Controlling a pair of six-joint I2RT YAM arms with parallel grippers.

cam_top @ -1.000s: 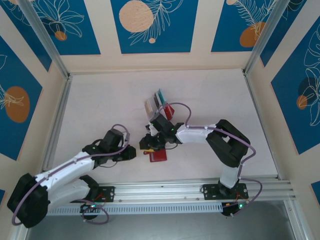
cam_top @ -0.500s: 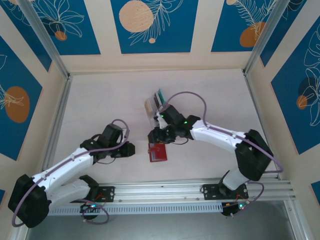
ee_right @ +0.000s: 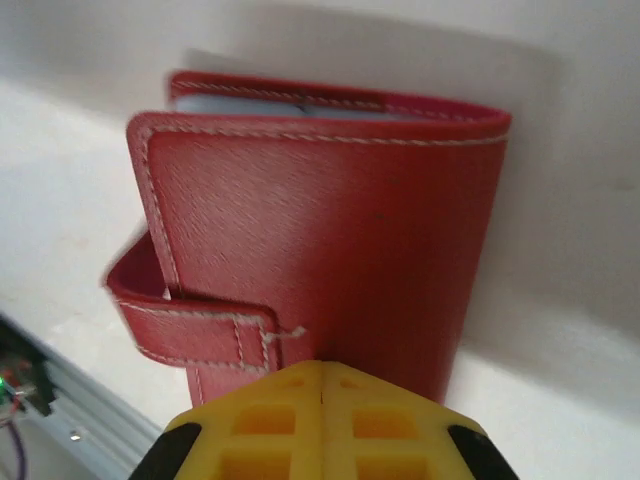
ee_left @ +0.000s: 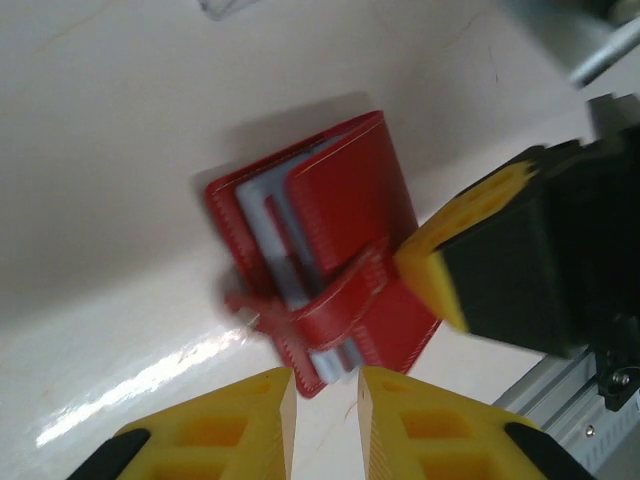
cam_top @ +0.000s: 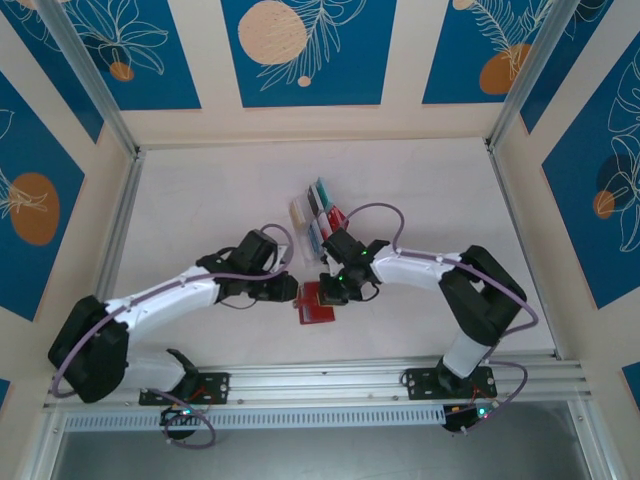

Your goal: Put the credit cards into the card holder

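Two grippers at small red leather folding card holder [ee_right: 330,230], flat on white table [cam_top: 200,220]: right gripper [ee_right: 322,385] fingers pressed together at its edge, left gripper [ee_left: 323,400] barely parted (empty). Risks skidding away if shoved.

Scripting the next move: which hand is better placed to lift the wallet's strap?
Left, probably. The left hand sits just off the strap, fingers slightly apart; the right hand is shut against the wallet.
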